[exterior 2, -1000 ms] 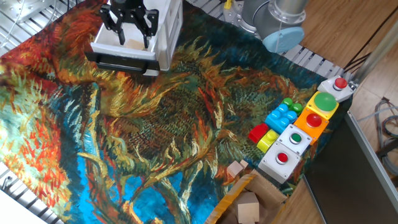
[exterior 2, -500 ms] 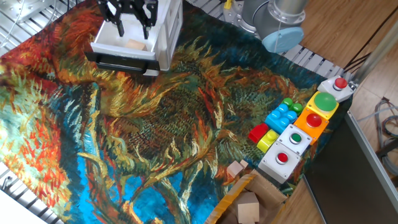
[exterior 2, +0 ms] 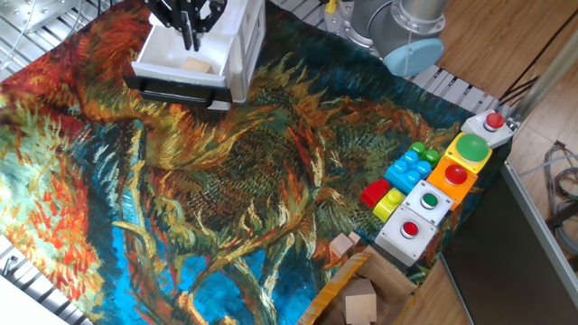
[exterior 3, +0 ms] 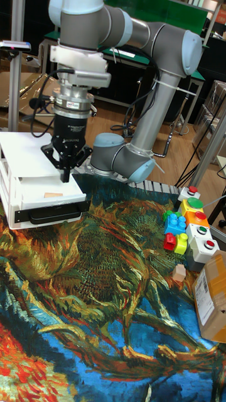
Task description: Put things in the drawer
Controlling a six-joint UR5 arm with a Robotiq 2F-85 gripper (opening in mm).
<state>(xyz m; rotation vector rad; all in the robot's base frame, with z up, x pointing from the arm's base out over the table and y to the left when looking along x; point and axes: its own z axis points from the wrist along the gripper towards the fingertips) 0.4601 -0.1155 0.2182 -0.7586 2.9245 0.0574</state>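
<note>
Gripper (exterior 3: 64, 171) sits above the open drawer (exterior 3: 39, 202), fingers pressed together, pinching nothing. No contact with anything below it.

One wood cube (exterior 2: 196, 64) is already lying in the drawer, on the white floor just under the fingertips and slightly toward 5 o'clock in the fixed view. In the tall view it (exterior 3: 53, 195) shows as a flat tan sliver toward the gripper's 7 o'clock. Can't call a long axis on it.

Next candidate: a second cube (exterior 2: 343, 245) on the painted cloth (exterior 2: 226, 181), well apart from the gripper, toward 4 o'clock across the table in the fixed view. It sits just beside the rim of the cardboard box (exterior 2: 366, 298), near the grey button box (exterior 2: 420, 217). Looks roughly square, so approach angle matters little; clearance to the box rim is my guess at the tight spot.

Containers:
- Drawer: one cube, otherwise bare white floor. The cabinet (exterior 3: 25, 157) behind it has a plain white top.
- Cardboard box: at least one more pale block (exterior 2: 359, 302) inside, rest cropped.

Toy bricks (exterior 2: 402, 176) are by the button panel, not in play.
</note>
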